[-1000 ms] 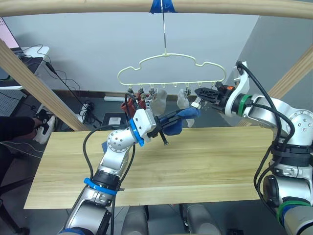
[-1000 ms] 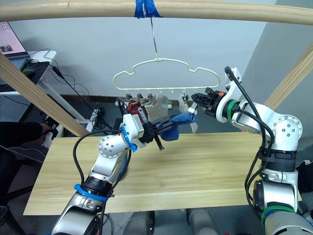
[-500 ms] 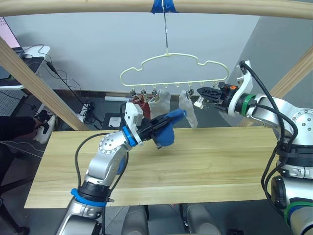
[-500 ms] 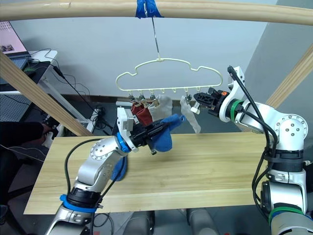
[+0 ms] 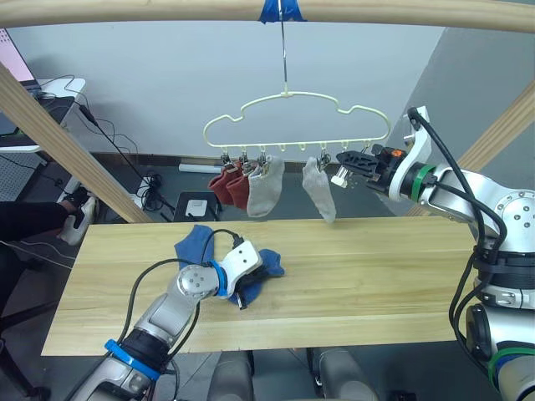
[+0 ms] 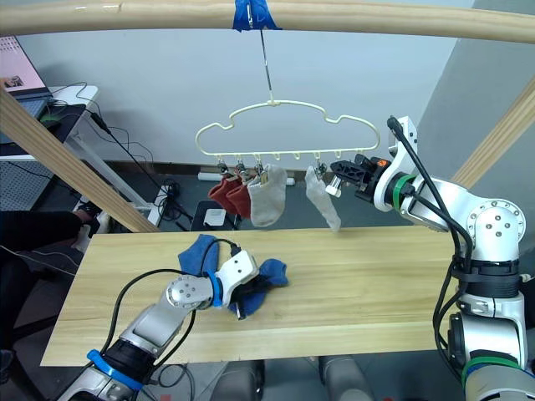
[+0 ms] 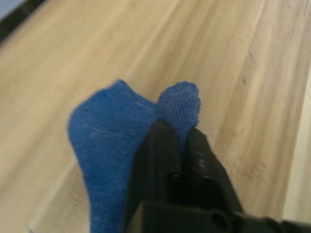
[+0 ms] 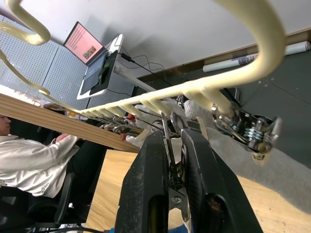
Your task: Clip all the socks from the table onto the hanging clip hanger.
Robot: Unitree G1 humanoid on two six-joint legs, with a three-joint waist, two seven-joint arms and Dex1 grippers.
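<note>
The pale-yellow clip hanger [image 5: 284, 94] hangs from the top bar. Two rust red socks [image 5: 226, 185] and two light grey socks [image 5: 264, 190] [image 5: 319, 190] are clipped to it. On the table [image 5: 376, 267] lie two blue socks. One blue sock [image 5: 194, 241] lies loose toward the left. My left gripper [image 5: 242, 296] is low on the table, shut on the toe of the other blue sock [image 7: 107, 141]. My right gripper [image 5: 343, 172] is at the hanger's right end, shut on a metal clip [image 8: 171, 145].
A thick wooden frame bar [image 5: 167, 10] runs overhead, with slanted posts at left [image 5: 58, 142] and right [image 5: 501, 125]. A person's dark trouser leg shows at the far left edge, by a desk with cables.
My left arm has dropped from beside the hanger down to the table, carrying the blue sock, which now rests on the wood. My right gripper has stayed at the clip.
</note>
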